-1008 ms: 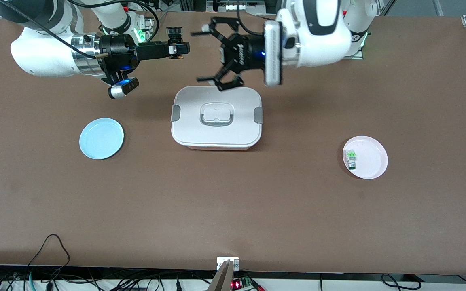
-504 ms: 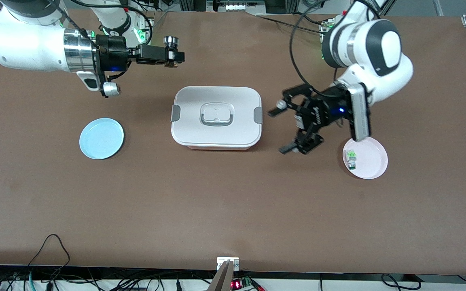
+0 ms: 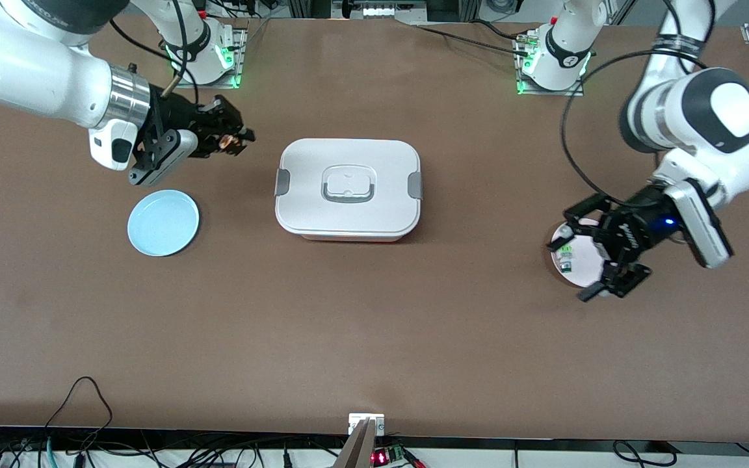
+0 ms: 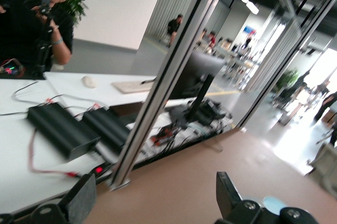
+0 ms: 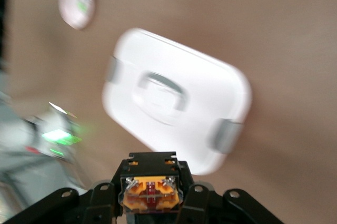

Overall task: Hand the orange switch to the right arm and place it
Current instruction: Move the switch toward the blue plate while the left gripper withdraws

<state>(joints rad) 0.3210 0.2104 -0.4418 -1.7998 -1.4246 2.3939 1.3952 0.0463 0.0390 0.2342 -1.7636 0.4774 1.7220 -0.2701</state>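
Observation:
My right gripper (image 3: 235, 140) is shut on the orange switch (image 3: 226, 139), a small black block with an orange part. It holds the switch in the air over the table between the white box (image 3: 348, 188) and the blue plate (image 3: 163, 222). In the right wrist view the switch (image 5: 151, 191) sits clamped between the black fingers, orange face showing. My left gripper (image 3: 573, 260) hangs open and empty over the pink plate (image 3: 581, 276). In the left wrist view its fingers (image 4: 79, 203) stand wide apart before the table edge and the room beyond.
A small green-and-white component (image 3: 565, 250) lies on the pink plate, at the left arm's end. The lidded white box stands mid-table and also shows in the right wrist view (image 5: 176, 100). Cables run along the table edge nearest the front camera.
My left arm swung away from the box to over the pink plate, gripper still open. My right gripper turned and dropped toward the blue plate with the switch in it.

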